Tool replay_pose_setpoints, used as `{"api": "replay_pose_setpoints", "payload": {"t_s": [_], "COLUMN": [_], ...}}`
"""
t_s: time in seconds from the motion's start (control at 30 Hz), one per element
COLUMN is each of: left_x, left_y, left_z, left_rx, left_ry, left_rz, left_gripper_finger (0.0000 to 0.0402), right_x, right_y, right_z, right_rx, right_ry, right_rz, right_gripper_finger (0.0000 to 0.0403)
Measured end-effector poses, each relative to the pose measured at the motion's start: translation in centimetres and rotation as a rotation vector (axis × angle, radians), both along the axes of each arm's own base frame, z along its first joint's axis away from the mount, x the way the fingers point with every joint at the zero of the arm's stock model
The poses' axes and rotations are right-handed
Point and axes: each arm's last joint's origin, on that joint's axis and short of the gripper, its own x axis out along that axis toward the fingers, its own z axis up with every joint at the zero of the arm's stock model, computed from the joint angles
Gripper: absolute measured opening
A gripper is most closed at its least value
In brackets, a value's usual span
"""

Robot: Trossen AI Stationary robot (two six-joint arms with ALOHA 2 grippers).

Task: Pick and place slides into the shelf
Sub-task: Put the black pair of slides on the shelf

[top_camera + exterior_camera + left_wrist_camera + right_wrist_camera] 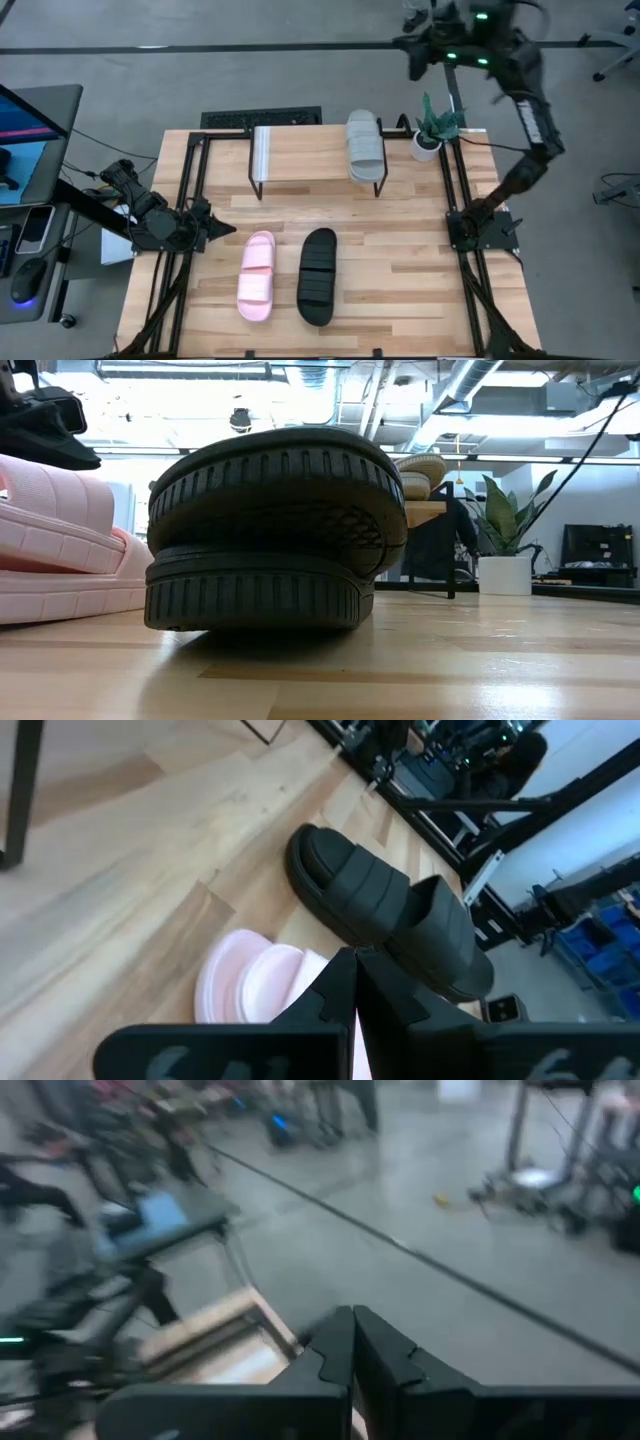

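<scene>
I keep my left tool (222, 229) closed (empty) at frame left beside the pink slide (256, 275); the grey slide (364, 146) is already shelved.

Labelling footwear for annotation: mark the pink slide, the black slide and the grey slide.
pink slide (256, 277), high view, on its ribbed strap.
black slide (317, 277), high view, on its strap.
grey slide (364, 146), high view, mid-strap, atop the shelf (300, 155).

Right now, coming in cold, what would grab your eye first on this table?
The black slide and pale pink slide lie side by side at the table's front, not yet shelved. The light grey slide already sits on the shelf, at its right end. The left pincer is shut beside the pink slide; the right pincer, shut, is raised beyond the table's far edge.
</scene>
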Motion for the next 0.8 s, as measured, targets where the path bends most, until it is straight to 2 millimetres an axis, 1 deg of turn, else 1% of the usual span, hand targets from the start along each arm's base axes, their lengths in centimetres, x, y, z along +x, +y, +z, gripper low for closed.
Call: {"api": "replay_pose_setpoints", "payload": {"t_s": [0.1, 0.17, 0.3, 0.43, 0.53, 0.6, 0.7, 0.8], "left_x": [0.0, 0.0, 0.0, 0.0, 0.0, 0.0, 0.0, 0.0], "left_y": [0.0, 0.1, 0.1, 0.2, 0.3, 0.3, 0.3, 0.3], "left_z": [0.0, 0.0, 0.0, 0.1, 0.1, 0.1, 0.1, 0.1], "left_rx": [0.02, 0.026, 0.033, 0.056, 0.069, 0.072, 0.075, 0.076], "left_ry": [-0.004, -0.007, -0.013, -0.018, -0.023, -0.026, -0.028, -0.029], "left_rz": [0.011, 0.021, 0.04, 0.056, 0.074, 0.083, 0.091, 0.095], "left_gripper_finger": [0.0, 0.0, 0.0, 0.0, 0.0, 0.0, 0.0, 0.0], "right_x": [-1.5, -2.1, -2.7, -2.6, -1.8, -0.9, 0.3, 0.9], "right_y": [2.7, 4.3, 7.6, 10.1, 11.2, 11.7, 12.2, 12.5], "right_z": [1.4, 1.8, 2.0, 1.5, 0.0, -1.6, -4.3, -7.1], "right_rx": [-0.039, -0.06, -0.087, -0.091, -0.112, -0.129, -0.15, -0.152], "right_ry": [-0.046, -0.046, -0.014, 0.001, 0.029, 0.025, -0.059, -0.167], "right_rz": [0.079, 0.135, 0.251, 0.353, 0.32, 0.279, 0.288, 0.301], "right_gripper_finger": [0.0, 0.0, 0.0, 0.0, 0.0, 0.0, 0.0, 0.0]}}
